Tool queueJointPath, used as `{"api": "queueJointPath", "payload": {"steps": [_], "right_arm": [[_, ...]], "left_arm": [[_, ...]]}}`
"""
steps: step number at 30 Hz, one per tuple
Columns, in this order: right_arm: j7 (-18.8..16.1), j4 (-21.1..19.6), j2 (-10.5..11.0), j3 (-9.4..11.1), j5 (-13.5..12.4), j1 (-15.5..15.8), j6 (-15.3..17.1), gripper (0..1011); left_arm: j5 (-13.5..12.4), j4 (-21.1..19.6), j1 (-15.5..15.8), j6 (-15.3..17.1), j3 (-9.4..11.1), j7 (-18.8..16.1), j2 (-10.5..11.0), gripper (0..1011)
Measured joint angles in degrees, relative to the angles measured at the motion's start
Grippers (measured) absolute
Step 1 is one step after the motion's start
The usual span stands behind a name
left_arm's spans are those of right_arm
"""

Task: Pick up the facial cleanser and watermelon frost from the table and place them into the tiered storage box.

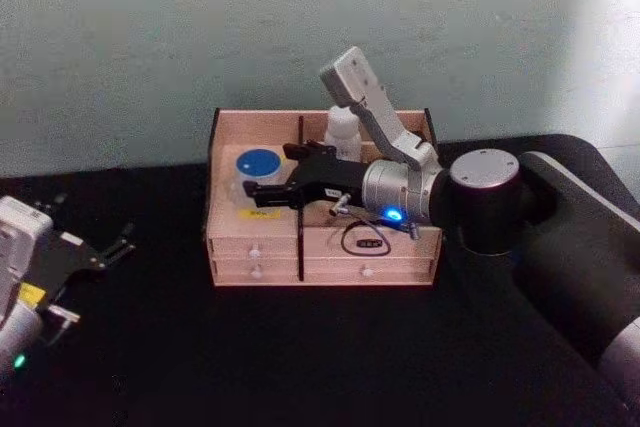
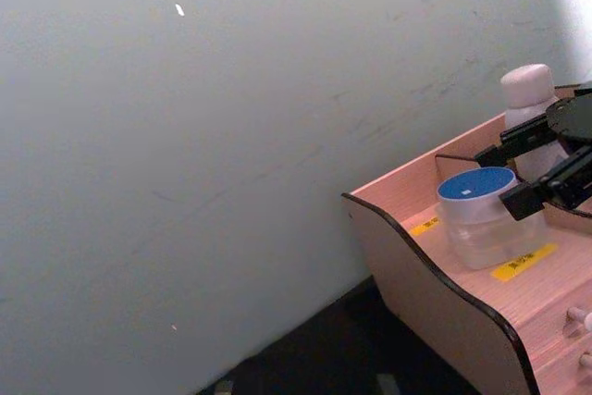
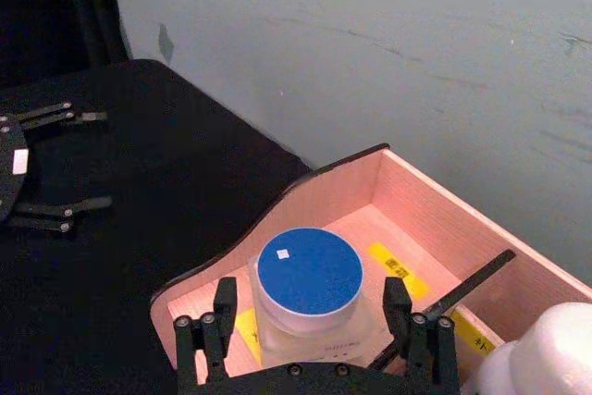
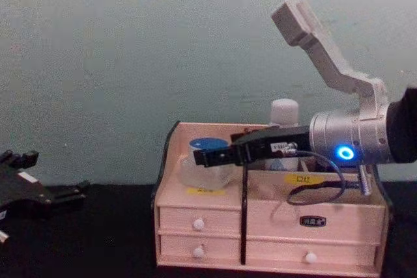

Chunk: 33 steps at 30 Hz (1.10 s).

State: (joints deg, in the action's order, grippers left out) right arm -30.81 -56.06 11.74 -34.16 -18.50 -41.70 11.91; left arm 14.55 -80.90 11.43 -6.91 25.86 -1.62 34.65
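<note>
Right gripper (image 3: 310, 321) spread around the blue-lidded jar (image 3: 309, 277) in the tiered storage box (image 3: 421, 201); yellow labels (image 3: 389, 264) unreadable.

Right hand (image 3: 310, 321): black fingers spread, one on each side of the jar, with gaps showing between them and its wall.
Jar: clear round plastic jar with a blue lid (image 3: 309, 272), upright in an end compartment of the box.
Box: pale pink-beige wooden tiered storage box with dark edges (image 3: 333, 193); yellow labels on its floor.
Bottle: white rounded cap (image 3: 552, 351) in the next compartment.
Left hand (image 3: 42, 166): black, well apart, over the black tabletop (image 3: 139, 228).
</note>
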Motion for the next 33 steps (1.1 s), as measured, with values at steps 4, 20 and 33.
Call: {"api": "queueJointPath", "payload": {"steps": [4, 20, 33], "right_arm": [[-0.01, -0.01, 0.01, -0.01, -0.01, 0.0, 0.0, 1003], [-1.21, -16.06, 7.31, 3.49, -3.13, 8.58, 0.86, 1002], [-3.47, -35.0, 24.29, 9.06, -9.35, 24.89, -0.76, 1002]], "left_arm": [[0.0, 0.0, 0.0, 0.0, 0.0, 0.0, 0.0, 1001], [0.0, 0.0, 0.0, 0.0, 0.0, 0.0, 0.0, 1001], [-0.01, 0.0, 0.0, 0.0, 0.0, 0.0, 0.0, 1001]]}}
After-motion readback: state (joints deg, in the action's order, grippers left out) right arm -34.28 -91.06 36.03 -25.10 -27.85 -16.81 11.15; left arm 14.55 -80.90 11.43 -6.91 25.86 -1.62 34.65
